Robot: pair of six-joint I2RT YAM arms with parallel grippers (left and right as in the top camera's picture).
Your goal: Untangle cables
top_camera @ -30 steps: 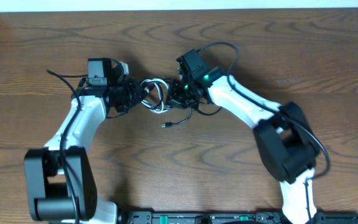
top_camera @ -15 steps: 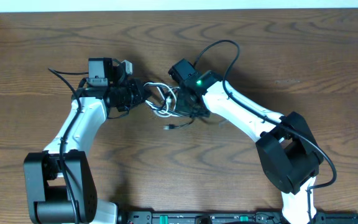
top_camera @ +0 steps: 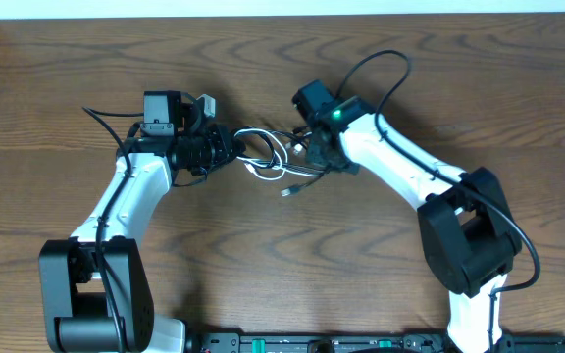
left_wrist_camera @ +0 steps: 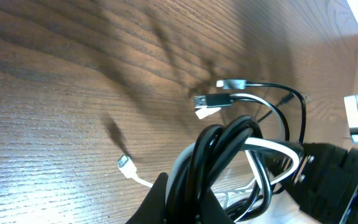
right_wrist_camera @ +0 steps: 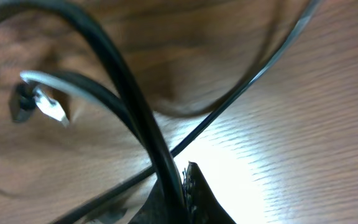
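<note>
Wooden table (top_camera: 459,59) carries the cables (top_camera: 266,159) as one knot, slung between both arms and far from sorted. The left gripper (top_camera: 230,147) is clamped on the black loops and the right gripper (top_camera: 310,157) on a black strand. Since half a second ago the right arm has pulled rightward, stretching the bundle

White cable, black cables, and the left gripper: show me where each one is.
white cable (left_wrist_camera: 271,145), left wrist view, on its bright loop.
black cables (left_wrist_camera: 219,146), left wrist view, on the thick looped bundle.
left gripper (top_camera: 228,147), overhead view, between its fingertips at the tangle.
</note>
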